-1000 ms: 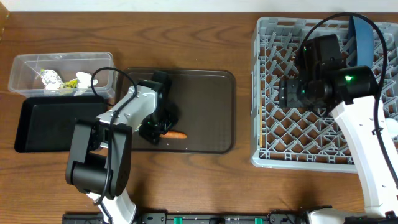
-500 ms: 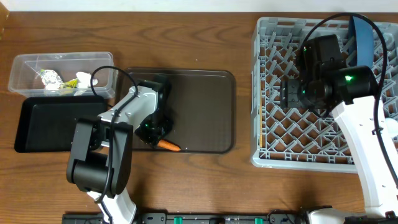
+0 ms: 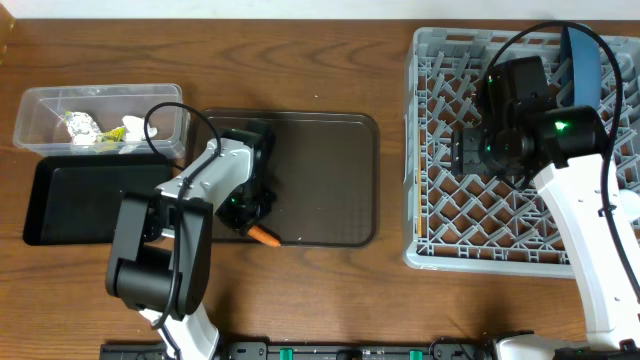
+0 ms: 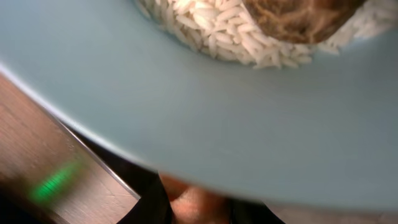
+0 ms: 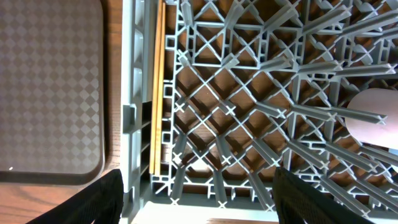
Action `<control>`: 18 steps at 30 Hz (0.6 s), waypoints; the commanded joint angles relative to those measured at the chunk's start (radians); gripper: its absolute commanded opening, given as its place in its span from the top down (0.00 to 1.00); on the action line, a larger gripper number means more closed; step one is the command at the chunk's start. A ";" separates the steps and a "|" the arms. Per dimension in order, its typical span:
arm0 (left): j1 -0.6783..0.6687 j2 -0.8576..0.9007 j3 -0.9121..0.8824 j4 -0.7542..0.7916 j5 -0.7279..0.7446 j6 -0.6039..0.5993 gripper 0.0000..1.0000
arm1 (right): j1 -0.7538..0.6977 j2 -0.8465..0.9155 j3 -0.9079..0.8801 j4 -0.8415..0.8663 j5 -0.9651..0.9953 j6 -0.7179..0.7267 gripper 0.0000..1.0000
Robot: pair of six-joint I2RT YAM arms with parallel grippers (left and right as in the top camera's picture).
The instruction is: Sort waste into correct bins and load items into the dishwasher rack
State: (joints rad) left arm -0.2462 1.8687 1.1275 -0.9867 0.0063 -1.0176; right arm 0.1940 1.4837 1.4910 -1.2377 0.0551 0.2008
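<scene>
Left wrist view only: smooth light-blue bowl (image 4: 199,124) filled the frame, holding sticky white rice grains (image 4: 217,31) and a rough brown food lump (image 4: 292,15). The overhead showed none of this, as the arm hid it. A blurred orange carrot (image 4: 193,204) sat at the bottom edge between the dark fingers.

Overhead: left gripper (image 3: 248,208) was low over the dark brown glossy serving tray (image 3: 330,180), and the tapered carrot poked out of it, tilted, near the tray's front rim. The fingers were narrowed around the carrot, but a firm hold could not be told.

A second before, the carrot lay level and further right, and the fingers stood wider.

Right gripper (image 5: 199,199) hung over the grey plastic lattice dishwasher rack (image 3: 430,250), unmoved, fingers spread wide and holding nothing.

Right wrist view only: thin wooden chopsticks (image 5: 158,87) lay along the rack's left wall, with a pinkish-white cup (image 5: 373,115) at the right.

Large blue plate (image 3: 580,50) stood on edge in the rack's far corner.

Clear plastic rectangular tub (image 3: 40,105) held crumpled silver-and-yellow wrappers (image 3: 78,125). The shallow black rectangular tray (image 3: 80,200) was just beside it.
</scene>
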 commanded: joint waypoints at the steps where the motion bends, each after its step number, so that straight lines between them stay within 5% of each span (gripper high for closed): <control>1: -0.001 -0.055 -0.016 -0.008 -0.045 0.046 0.79 | -0.005 -0.003 -0.002 -0.002 0.021 -0.008 0.27; 18: 0.127 -0.398 -0.016 -0.104 -0.131 0.134 0.77 | -0.005 -0.003 -0.002 -0.005 0.031 -0.008 0.28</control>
State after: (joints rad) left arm -0.1734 1.5219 1.1164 -1.0889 -0.0425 -0.9035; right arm 0.1940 1.4837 1.4910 -1.2400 0.0711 0.2008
